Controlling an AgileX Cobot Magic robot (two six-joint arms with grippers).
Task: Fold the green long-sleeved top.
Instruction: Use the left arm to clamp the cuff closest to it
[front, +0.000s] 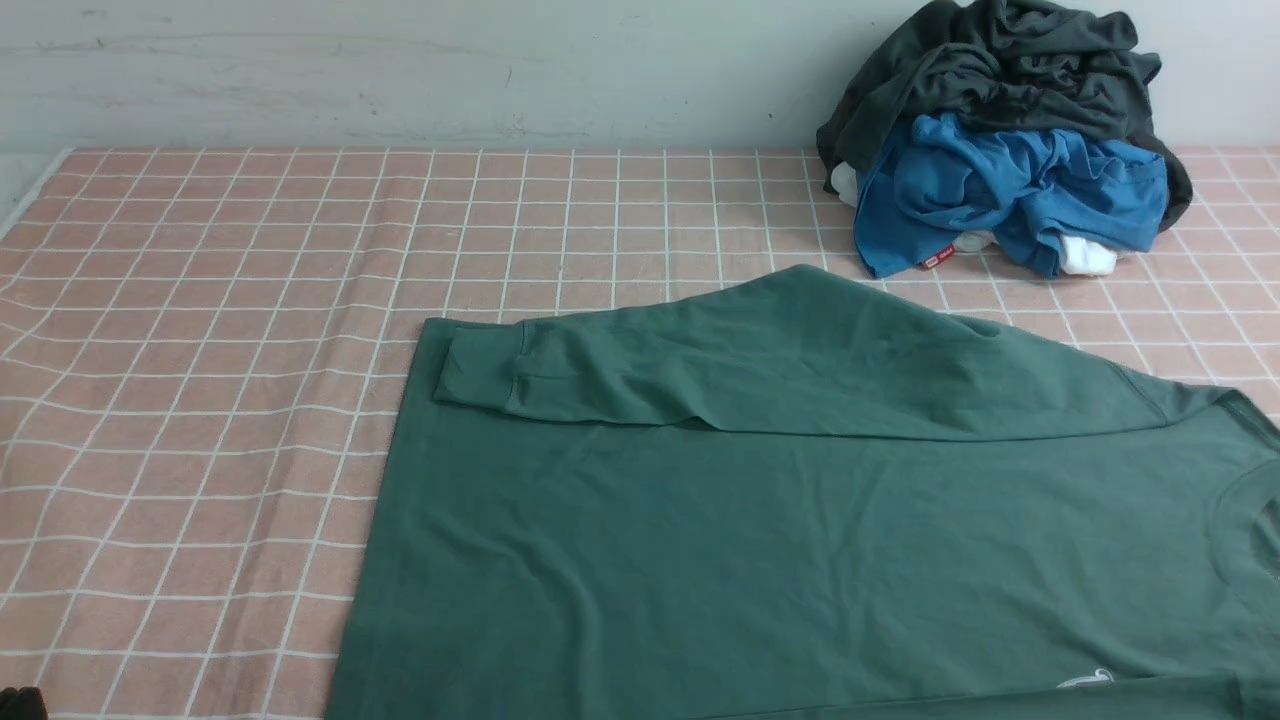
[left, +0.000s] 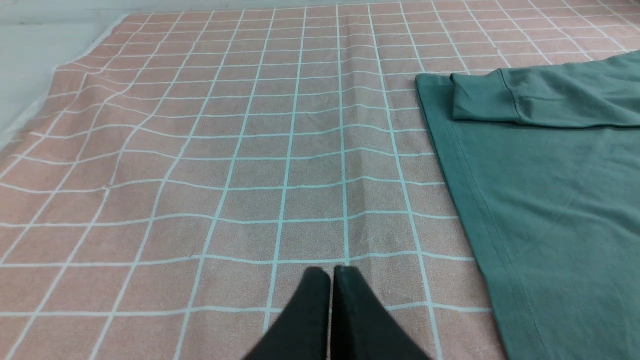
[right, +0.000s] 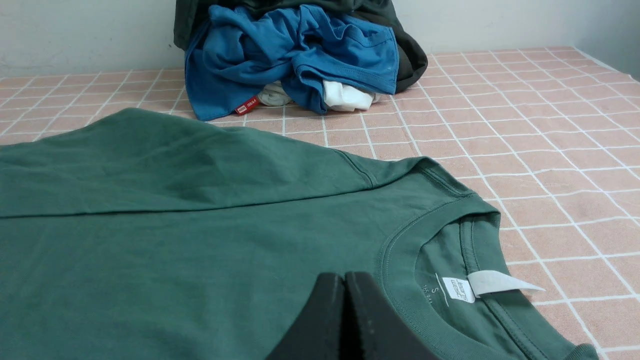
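Green long-sleeved top (front: 800, 520) flat on pink checked cloth (front: 200, 350), one sleeve (front: 700, 370) folded across body. Neck label (right: 460, 290) seen only in right wrist view. Right gripper (right: 344, 277) there, over top beside collar (right: 395, 260), jaws pressed together, empty. Left wrist view alone shows left gripper (left: 331, 272): jaws closed, empty, over bare cloth off top's hem. Blue garment (front: 1010, 190) and dark grey garment (front: 1000, 60) heaped just beyond top's shoulder.
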